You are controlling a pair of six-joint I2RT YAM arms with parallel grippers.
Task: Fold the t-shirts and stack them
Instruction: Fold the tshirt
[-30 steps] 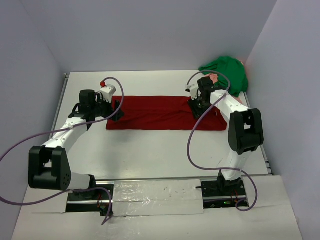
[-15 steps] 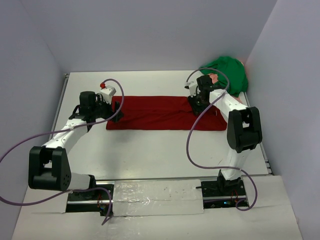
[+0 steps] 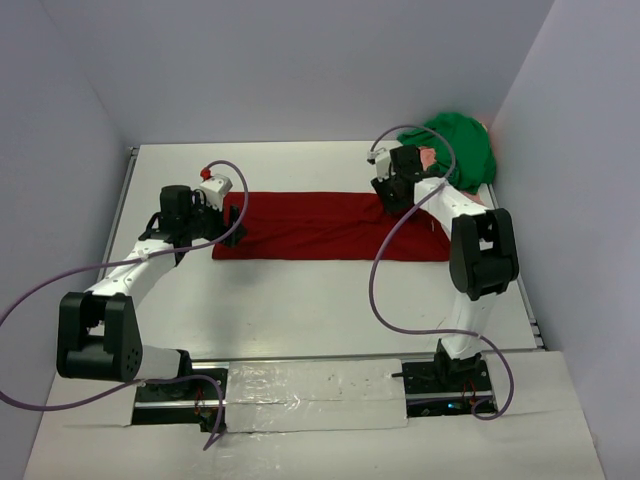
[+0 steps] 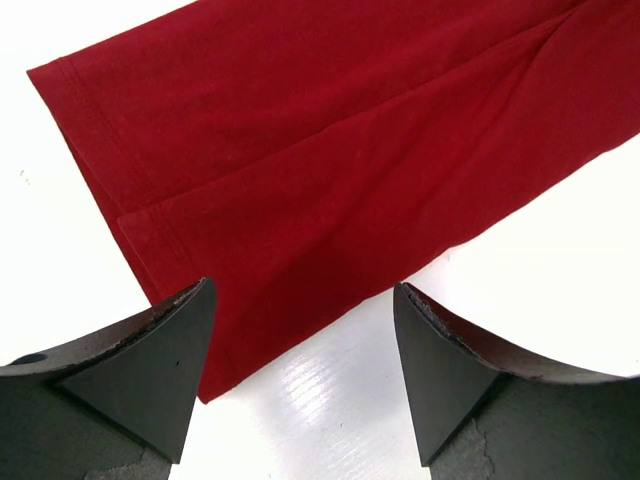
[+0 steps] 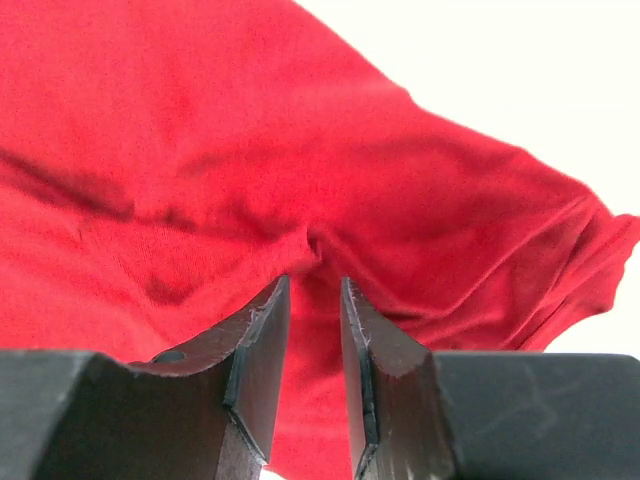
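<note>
Your red shirt point(image 3: 320, 225) lies folded into a long strip across the middle of the table point(image 3: 300, 300), nearer its far edge. The green shirt point(image 3: 462, 140) is heaped in the far right corner with the pink cloth point(image 3: 430, 157) against it. Your right gripper point(image 5: 314, 282) has its fingers almost together, pinching a pucker of red cloth near the strip's right end, with the arm stretched well forward. Your left gripper point(image 4: 302, 290) is spread wide above the strip's left near corner, arm angled inward.

White table point(image 3: 300, 290); red t-shirt point(image 3: 320, 225), green t-shirt point(image 3: 462, 142)
</note>
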